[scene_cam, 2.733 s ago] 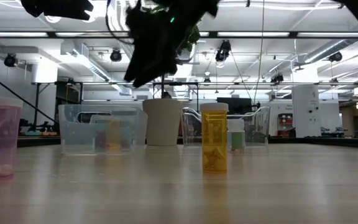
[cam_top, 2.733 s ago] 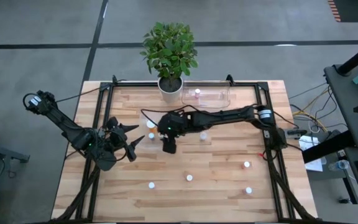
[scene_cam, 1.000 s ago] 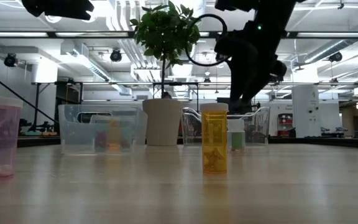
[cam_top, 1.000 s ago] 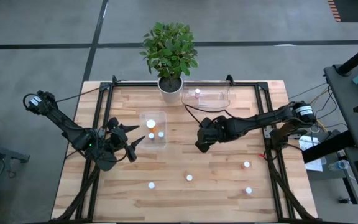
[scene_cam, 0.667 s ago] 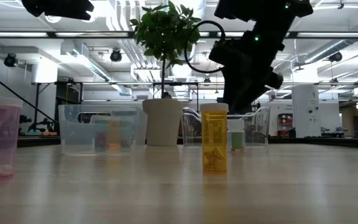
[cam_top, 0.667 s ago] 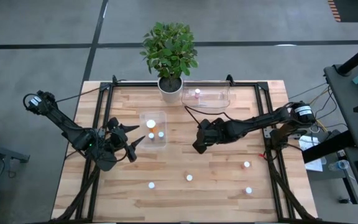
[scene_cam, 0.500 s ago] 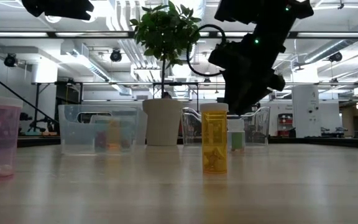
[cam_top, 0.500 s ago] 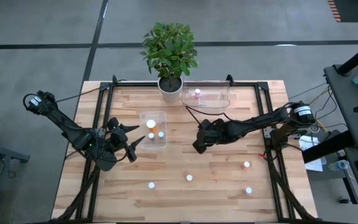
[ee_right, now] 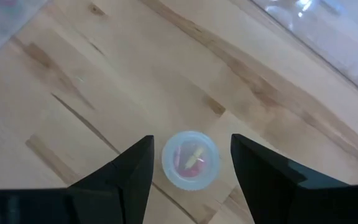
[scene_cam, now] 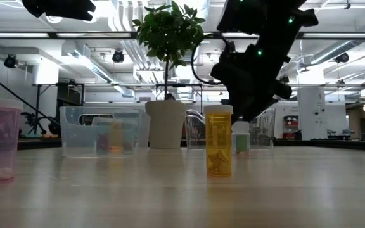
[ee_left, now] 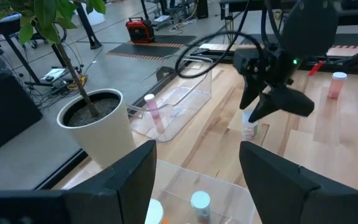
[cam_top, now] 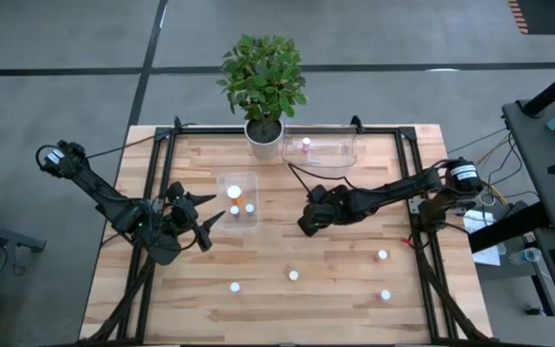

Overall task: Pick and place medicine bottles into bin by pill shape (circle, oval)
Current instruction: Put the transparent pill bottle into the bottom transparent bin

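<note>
The right gripper (cam_top: 303, 226) hangs over the middle of the table (cam_top: 335, 280) with its fingers (ee_right: 263, 174) spread apart and nothing between them; directly below the gap stands a white-capped medicine bottle (ee_right: 190, 160), untouched. The left gripper (cam_top: 203, 216) waits with its fingers apart too, just beside the clear bin (cam_top: 238, 200) that holds three bottles.

We see two matte black jointed arms, the left arm (cam_top: 104, 198) thin with black cable looping off it, the right arm (cam_top: 393, 188) trailing a curved black cable. Its wrist housing shows a small green light (scene_cam: 289, 20). Both carry broad, dark, tapering fingers (ee_right: 120, 177).
</note>
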Tool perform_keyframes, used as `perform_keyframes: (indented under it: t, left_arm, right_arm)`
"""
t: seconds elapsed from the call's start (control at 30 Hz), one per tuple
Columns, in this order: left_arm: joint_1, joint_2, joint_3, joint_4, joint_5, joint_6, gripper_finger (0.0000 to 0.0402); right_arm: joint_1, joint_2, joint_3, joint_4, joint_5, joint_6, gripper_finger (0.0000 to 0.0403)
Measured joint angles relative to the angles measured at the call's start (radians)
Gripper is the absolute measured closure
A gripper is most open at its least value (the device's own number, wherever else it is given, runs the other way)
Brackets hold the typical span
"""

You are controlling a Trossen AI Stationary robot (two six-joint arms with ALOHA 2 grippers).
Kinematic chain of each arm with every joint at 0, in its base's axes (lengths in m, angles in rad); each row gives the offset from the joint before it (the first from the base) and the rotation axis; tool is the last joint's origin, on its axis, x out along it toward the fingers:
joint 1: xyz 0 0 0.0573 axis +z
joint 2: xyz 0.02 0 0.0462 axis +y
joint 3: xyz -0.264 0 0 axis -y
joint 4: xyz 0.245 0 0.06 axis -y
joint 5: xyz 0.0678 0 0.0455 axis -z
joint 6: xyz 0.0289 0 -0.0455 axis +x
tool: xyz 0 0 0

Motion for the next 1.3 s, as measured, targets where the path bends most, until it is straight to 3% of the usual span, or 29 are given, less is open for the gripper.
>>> perform_keyframes:
  t: [0.23,0.47,0.7,0.97,1.1,1.3]
  left_arm:
    - [0.0,0.0,0.0,0.0,0.0,0.0,0.0187]
    - [0.0,0.0,-0.001,0.0,-0.001,0.005,0.0187]
    - [0.0,-0.004,-0.016,-0.001,-0.011,0.009,0.0187]
    - [0.0,-0.012,-0.02,0.0,-0.03,0.009,0.0187]
    - [0.0,-0.015,-0.02,-0.001,-0.04,0.009,0.0187]
    - [0.0,-0.018,-0.02,0.0,-0.04,0.009,0.0187]
  right_arm:
    - [0.0,0.049,0.002,0.002,-0.001,0.0,0.0204]
    - [0.0,0.039,0.002,0.002,-0.001,0.0,0.0275]
    - [0.006,-0.006,0.015,0.006,-0.009,-0.025,0.0277]
    - [0.044,-0.001,0.192,0.155,-0.018,-0.223,0.0264]
    - [0.047,0.043,0.286,0.257,-0.103,-0.337,0.0266]
    - [0.044,0.157,0.441,0.272,-0.192,-0.436,0.0266]
